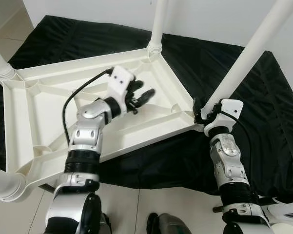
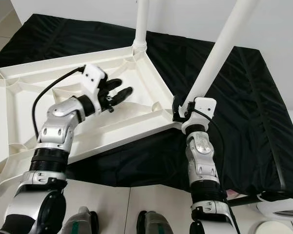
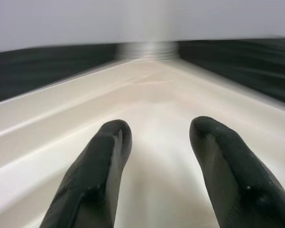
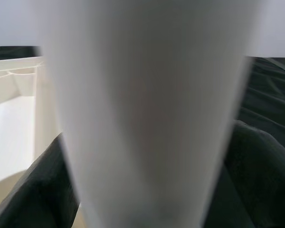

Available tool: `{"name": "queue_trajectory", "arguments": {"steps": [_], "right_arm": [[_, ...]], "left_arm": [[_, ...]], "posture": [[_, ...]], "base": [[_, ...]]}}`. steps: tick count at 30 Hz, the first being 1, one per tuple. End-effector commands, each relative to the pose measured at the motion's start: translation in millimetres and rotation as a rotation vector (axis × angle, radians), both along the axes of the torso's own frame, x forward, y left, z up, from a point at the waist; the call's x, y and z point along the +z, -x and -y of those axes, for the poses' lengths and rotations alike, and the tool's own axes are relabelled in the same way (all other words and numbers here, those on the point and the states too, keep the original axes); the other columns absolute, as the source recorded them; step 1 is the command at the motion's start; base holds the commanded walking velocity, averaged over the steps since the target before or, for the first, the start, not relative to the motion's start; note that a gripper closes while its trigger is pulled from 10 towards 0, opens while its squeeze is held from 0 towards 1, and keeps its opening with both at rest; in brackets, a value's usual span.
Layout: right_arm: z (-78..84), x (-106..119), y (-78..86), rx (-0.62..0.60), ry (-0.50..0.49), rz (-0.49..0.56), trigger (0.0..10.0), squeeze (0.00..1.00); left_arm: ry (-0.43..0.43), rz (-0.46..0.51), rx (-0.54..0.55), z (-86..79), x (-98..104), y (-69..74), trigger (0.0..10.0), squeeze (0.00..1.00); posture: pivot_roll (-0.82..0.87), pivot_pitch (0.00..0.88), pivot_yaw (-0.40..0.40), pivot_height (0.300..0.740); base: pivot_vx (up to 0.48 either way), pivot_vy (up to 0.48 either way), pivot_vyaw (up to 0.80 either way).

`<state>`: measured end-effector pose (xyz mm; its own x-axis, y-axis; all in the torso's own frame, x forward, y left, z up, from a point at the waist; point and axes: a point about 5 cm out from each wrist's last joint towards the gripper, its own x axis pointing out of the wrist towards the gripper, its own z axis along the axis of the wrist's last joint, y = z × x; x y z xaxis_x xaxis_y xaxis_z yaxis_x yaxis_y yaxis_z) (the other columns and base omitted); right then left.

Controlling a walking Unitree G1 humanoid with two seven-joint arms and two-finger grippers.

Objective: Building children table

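Table nearly built: all four legs stand in the upturned top.

The white tabletop (image 1: 34, 105) lies upside down on a black cloth (image 1: 263, 112). The right gripper (image 1: 203, 113) pinches the near-right leg (image 1: 244, 63) at its base, probably seating it. The left gripper (image 1: 142, 97) hovers spread over the ribbed underside. The right wrist view shows the fingers (image 4: 28, 190) flanking the leg; the head views partly hide them.

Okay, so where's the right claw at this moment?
The right claw is closed around the base of a white table leg, at the near right corner of the upturned tabletop on the black cloth.
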<state>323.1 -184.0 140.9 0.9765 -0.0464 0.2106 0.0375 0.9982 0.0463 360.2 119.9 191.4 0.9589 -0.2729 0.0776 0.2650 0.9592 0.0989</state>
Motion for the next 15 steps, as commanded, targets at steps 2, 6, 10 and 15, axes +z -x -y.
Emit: {"name": "queue_trajectory", "arguments": {"steps": [2,6,10,15], "right_arm": [[3.6,-6,2.3,-0.036,-0.015,-0.014,10.0,0.0],[2.0,-9,2.5,-0.046,-0.036,-0.013,10.0,0.0],[-0.5,-10,2.3,-0.039,-0.039,-0.012,10.0,0.0],[-5.6,-10,2.9,0.013,-0.035,-0.011,10.0,0.0]], "left_arm": [[0.019,-0.031,0.165,-19.2,-10,-0.3,10.0,0.0],[0.033,-0.025,0.189,-22.2,-8,-1.4,10.0,0.0],[0.031,-0.023,0.187,-19.8,-7,-0.8,10.0,0.0],[0.006,-0.006,0.196,-7.7,-7,0.7,10.0,0.0]], "posture": [[0.03,0.074,-0.067,0.74],[0.03,0.064,-0.067,0.74],[0.03,0.062,-0.066,0.74],[0.03,0.073,-0.066,0.74]], "base": [[0.0,0.0,0.0],[0.0,0.0,0.0],[0.0,0.0,0.0],[0.0,0.0,0.0]]}}
